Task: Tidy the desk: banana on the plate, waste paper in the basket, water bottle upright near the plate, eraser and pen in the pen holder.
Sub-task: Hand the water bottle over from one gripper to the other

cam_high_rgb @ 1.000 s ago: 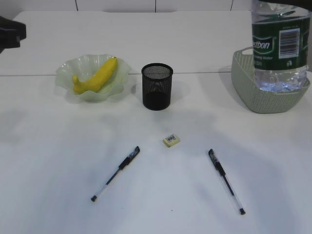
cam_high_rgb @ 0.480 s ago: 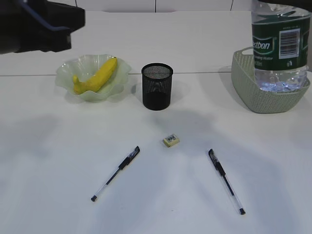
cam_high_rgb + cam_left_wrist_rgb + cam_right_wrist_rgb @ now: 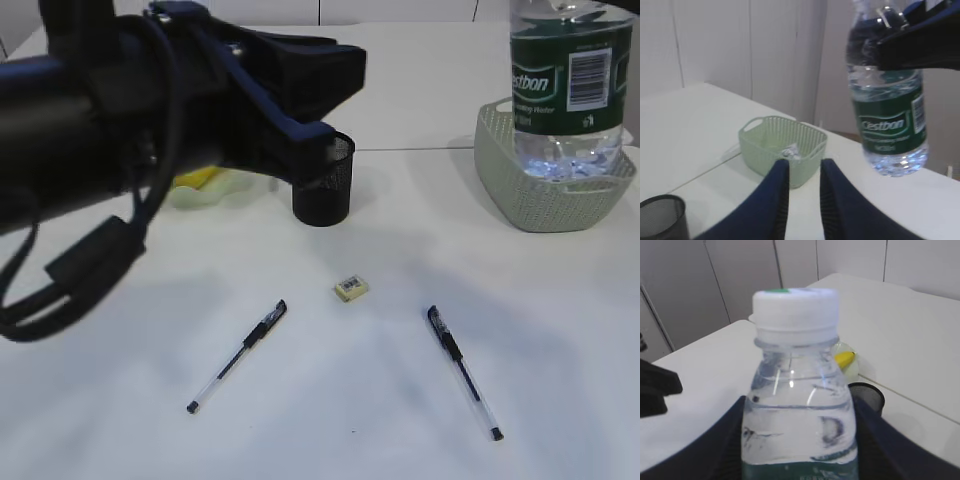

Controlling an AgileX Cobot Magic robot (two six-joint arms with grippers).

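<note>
Bottle (image 3: 570,90) hung upright over the basket (image 3: 548,190) in the exterior view, well right of the left arm's bulk; both pens (image 3: 237,356) and the eraser (image 3: 351,288) lay on the counter (image 3: 330,400) below.

Left wrist view: the left pincer (image 3: 802,172) stood narrowly parted and empty, the bottle beyond it.

Right wrist view: the right pincer (image 3: 799,420) clasped the bottle's shoulder. Half full, it likely handled heavy, slick and squeezable; a grip on the stiffer shoulder seemed wise.
</note>
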